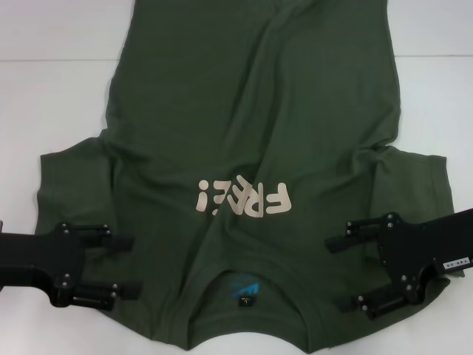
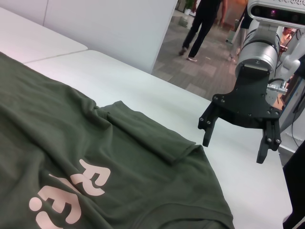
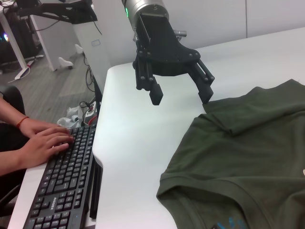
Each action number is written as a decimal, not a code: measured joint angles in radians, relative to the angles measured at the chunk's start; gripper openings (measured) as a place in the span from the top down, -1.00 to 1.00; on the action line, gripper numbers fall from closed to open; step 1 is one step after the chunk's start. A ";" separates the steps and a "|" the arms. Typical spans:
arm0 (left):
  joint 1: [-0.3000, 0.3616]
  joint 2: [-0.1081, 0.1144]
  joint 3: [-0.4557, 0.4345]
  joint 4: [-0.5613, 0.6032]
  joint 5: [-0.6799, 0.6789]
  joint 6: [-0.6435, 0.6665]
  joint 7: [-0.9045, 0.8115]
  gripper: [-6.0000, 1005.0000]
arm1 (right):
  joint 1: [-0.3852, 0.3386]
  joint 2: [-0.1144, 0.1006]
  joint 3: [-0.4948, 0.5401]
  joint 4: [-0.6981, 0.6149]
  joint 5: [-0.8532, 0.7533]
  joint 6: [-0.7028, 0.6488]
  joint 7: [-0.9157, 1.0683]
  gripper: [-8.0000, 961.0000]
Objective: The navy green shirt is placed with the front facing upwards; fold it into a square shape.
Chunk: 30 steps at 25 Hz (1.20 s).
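The navy green shirt (image 1: 251,111) lies front up on the white table, collar toward me, with cream "FREE!" lettering (image 1: 242,200) and a blue-black neck label (image 1: 245,290). My left gripper (image 1: 127,266) is open, hovering over the shirt's left shoulder beside the collar. It also shows in the right wrist view (image 3: 181,95), raised above the sleeve edge. My right gripper (image 1: 341,272) is open over the right shoulder. It also shows in the left wrist view (image 2: 236,143), raised above the shirt (image 2: 71,133). Neither gripper holds cloth. The hem runs out of view at the far side.
The white table (image 1: 52,74) shows on both sides of the shirt. Both sleeves (image 1: 70,181) are spread outward. Beyond the table's near edge there is a black keyboard (image 3: 62,181) with a person's hands (image 3: 38,138) on it. A person walks in the background (image 2: 200,24).
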 joint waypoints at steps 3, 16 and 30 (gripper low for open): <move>0.000 0.000 0.000 0.000 0.001 0.000 -0.002 -0.71 | 0.000 0.000 0.000 0.000 0.000 0.001 0.000 -0.85; -0.003 0.000 0.000 0.004 0.019 -0.008 -0.025 -0.71 | -0.001 -0.001 0.001 0.000 0.000 0.012 0.002 -0.85; 0.006 -0.018 0.008 0.173 0.027 -0.010 -0.446 -0.71 | -0.001 -0.008 0.001 -0.012 0.000 0.004 0.014 -0.85</move>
